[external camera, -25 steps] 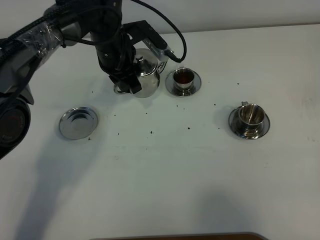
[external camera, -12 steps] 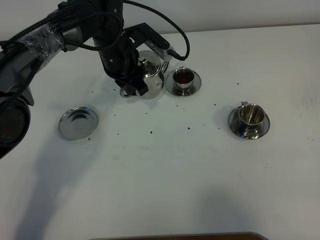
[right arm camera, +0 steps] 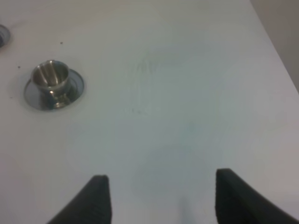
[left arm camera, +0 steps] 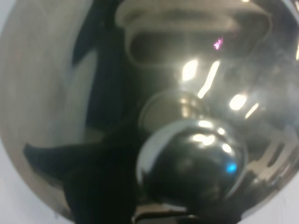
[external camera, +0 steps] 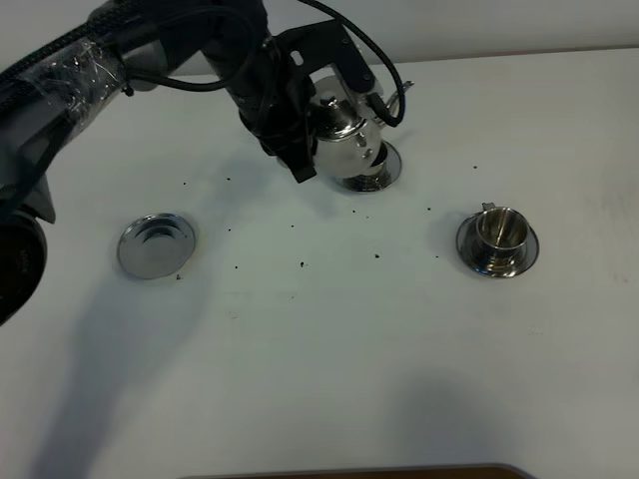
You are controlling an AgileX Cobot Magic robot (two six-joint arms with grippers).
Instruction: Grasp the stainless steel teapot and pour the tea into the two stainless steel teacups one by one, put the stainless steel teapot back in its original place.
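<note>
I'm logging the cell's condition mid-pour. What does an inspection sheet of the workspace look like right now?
Surface: white table, matte.
Job's things: stainless steel teapot held over the left teacup's saucer, appears tilted; that cup is hidden behind it. Right teacup upright on its own saucer, no tea visible in it. Coaster holds nothing.
Clutter: dark specks scattered across the table.
Claws: left claw shut on the teapot; right claw open, holding nothing.
Cables: black cable loops over the left arm.
Surroundings: pale wall behind; brown edge at the front.
</note>
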